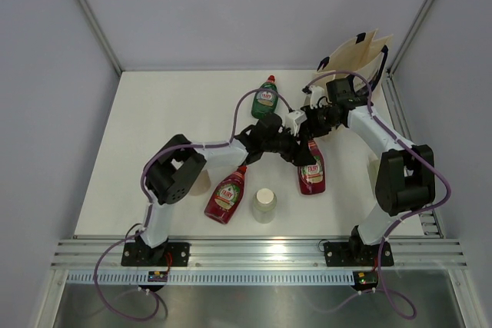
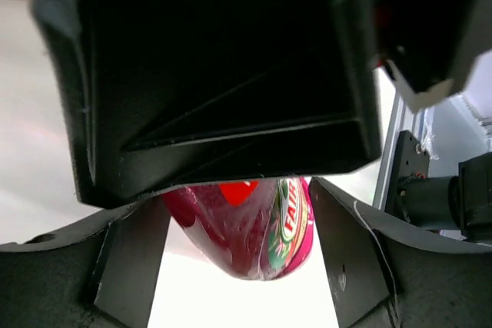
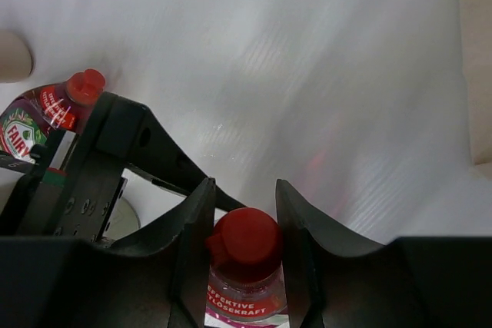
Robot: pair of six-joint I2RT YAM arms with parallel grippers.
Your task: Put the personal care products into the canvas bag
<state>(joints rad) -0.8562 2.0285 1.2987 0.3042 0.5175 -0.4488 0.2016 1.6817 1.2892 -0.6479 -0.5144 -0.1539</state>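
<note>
Nearest you, by the near edge of the table, the white-capped pale bottle stood upright. The loose red Fairy bottle lay just to its left, cap pointing away from you. A beige bottle peeked out from behind your left arm's elbow, mostly hidden.

Further in, toward the middle right, the second red Fairy bottle sat where both your arms met. Your right gripper was clamped on its red cap, a finger on each side. Your left gripper straddled the same bottle's body; I could not tell whether its fingers were pressing or only close.

Beyond them the green Fairy bottle lay free, past the middle of the table. The canvas bag stood upright at the far right corner, apart from every bottle.
</note>
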